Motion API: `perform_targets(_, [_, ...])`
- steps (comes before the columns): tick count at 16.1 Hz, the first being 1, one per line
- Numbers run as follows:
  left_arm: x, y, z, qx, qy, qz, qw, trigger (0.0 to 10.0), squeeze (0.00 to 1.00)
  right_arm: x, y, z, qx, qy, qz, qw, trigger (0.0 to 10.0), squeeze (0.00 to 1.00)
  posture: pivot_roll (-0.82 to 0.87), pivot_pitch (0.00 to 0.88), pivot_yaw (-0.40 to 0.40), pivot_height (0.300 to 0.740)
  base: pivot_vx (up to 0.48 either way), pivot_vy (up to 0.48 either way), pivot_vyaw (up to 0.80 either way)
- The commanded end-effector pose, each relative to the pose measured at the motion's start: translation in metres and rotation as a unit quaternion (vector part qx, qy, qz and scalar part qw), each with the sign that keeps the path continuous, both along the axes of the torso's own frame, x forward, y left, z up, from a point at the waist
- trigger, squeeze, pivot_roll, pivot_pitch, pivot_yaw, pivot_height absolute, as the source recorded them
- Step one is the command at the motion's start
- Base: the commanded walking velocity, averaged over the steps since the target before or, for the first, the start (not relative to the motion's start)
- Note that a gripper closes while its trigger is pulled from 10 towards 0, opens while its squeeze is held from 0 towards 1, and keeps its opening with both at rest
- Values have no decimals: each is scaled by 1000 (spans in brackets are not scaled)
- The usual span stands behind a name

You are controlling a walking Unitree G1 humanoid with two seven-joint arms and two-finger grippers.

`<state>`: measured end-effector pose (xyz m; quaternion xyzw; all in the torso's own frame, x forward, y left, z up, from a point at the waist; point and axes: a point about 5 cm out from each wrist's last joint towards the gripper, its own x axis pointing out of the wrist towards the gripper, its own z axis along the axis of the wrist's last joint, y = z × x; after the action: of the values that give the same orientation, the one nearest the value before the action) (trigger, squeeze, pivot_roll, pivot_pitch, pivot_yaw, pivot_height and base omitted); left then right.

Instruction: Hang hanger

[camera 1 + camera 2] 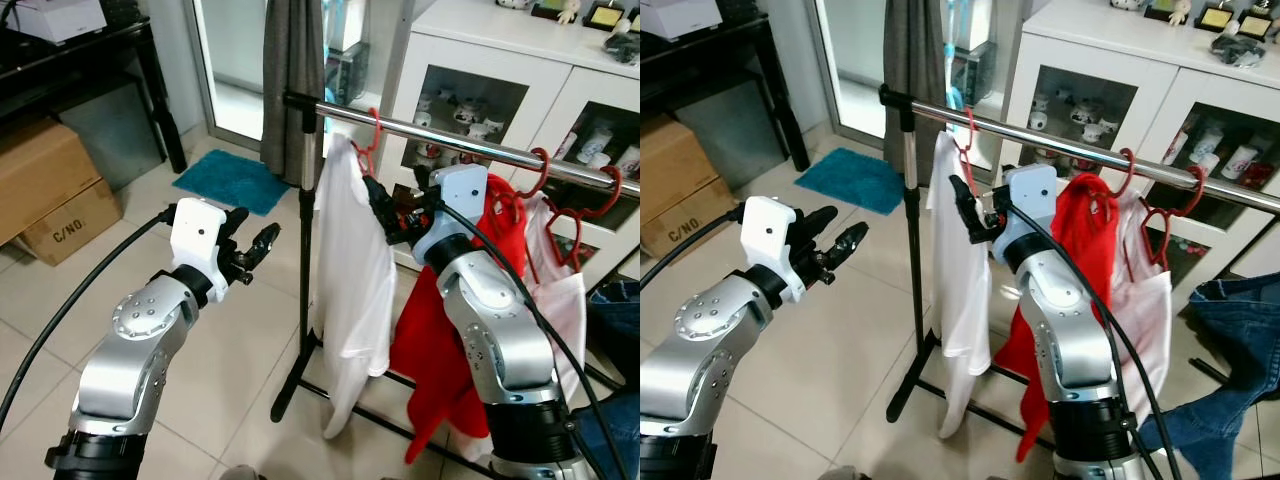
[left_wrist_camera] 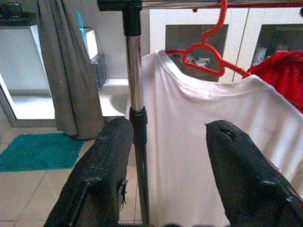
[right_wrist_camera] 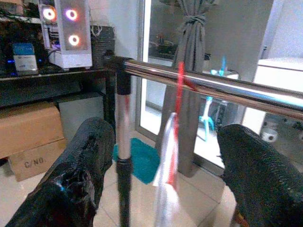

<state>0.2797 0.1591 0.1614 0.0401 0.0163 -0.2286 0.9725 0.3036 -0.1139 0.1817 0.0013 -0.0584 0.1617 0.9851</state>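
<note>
A red hanger (image 1: pixel 372 140) carrying a white shirt (image 1: pixel 350 270) hangs by its hook on the chrome rail (image 1: pixel 470 145) of a clothes rack, near the rail's left end. My right gripper (image 1: pixel 385 215) is raised just right of the shirt's collar and is open. In the right wrist view the hanger (image 3: pixel 177 90) shows edge-on between the spread fingers, touching neither. My left gripper (image 1: pixel 255 228) is held out left of the rack's upright pole (image 1: pixel 305 200), open and empty. It faces the shirt (image 2: pixel 213 142) and the hanger (image 2: pixel 203 47).
A red garment (image 1: pixel 450 330) and a white top (image 1: pixel 560 300) hang further right on red hangers. The rack's foot (image 1: pixel 290 390) lies on the tiled floor. A white glass-door cabinet (image 1: pixel 480 70) stands behind. Cardboard boxes (image 1: pixel 50 190), a teal mat (image 1: pixel 230 180) and a grey curtain (image 1: pixel 292 90) are on the left. Jeans (image 1: pixel 1230 340) are at the right.
</note>
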Motion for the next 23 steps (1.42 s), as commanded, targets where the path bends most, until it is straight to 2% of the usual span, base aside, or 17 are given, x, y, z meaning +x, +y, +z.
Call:
perform_targets(1, [3, -4, 5, 7, -16, -2, 1000, 10000, 914, 1, -5, 2, -2, 9, -16, 1000, 10000, 1000, 33, 0, -24, 740, 0, -270, 0])
perform_targets(6, [4, -6, 4, 9, -18, -10, 1000, 10000, 910, -3, -4, -7, -5, 44, -12, 999, 10000, 1000, 30, 0, -23, 740, 0, -280, 0])
perform_targets(9, [4, -6, 3, 15, -18, -19, 1000, 10000, 898, -19, -1, -5, 46, 77, 41, 995, 10000, 1000, 28, 0, -21, 740, 0, -285, 0])
perform_targets(11, [4, -5, 3, 17, -19, -26, 999, 10000, 898, -29, 2, -5, 88, 107, 73, 988, 10000, 1000, 24, 0, -15, 740, 0, -263, 0])
perform_targets(12, [3, -5, 4, 18, -24, -33, 999, 10000, 878, -32, 3, -4, 101, 118, 77, 985, 10000, 792, 24, 0, -15, 740, 0, 0, 0])
perform_targets(13, [2, -6, 5, 9, -25, -45, 999, 10000, 800, -32, 4, -2, 101, 118, 79, 985, 10000, 0, 20, 0, -11, 740, 0, 0, 0])
perform_targets(14, [0, -8, 5, 4, -25, -60, 998, 10000, 667, -33, 5, 0, 97, 120, 82, 985, 10000, 0, 17, 0, -9, 740, 0, 0, 0])
perform_targets(16, [-12, -12, 4, -4, -18, -120, 993, 10000, 557, -36, 8, 6, 91, 126, 101, 983, 10000, 0, 20, 0, -11, 740, 0, 0, 0])
perform_targets(18, [-18, -14, 2, -5, -4, -147, 989, 10000, 380, -38, 8, 8, 90, 129, 112, 981, 10000, 0, 25, 0, -15, 740, 0, 0, 0])
perform_targets(19, [-24, -14, -2, -1, 16, -170, 985, 10000, 12, -33, 1, 8, 88, 144, 84, 982, 10000, 1000, 31, 0, -18, 740, 0, 0, 0])
perform_targets(21, [-27, -12, -5, 4, 33, -182, 983, 10000, 0, -29, -3, 7, 82, 153, 68, 983, 10000, 1000, 31, 0, -18, 740, 0, 0, 0])
perform_targets(23, [-29, -6, -13, 29, 54, -192, 980, 10000, 0, -18, -11, 4, 63, 166, 23, 984, 10000, 1000, 28, 0, -18, 740, 0, 0, 0])
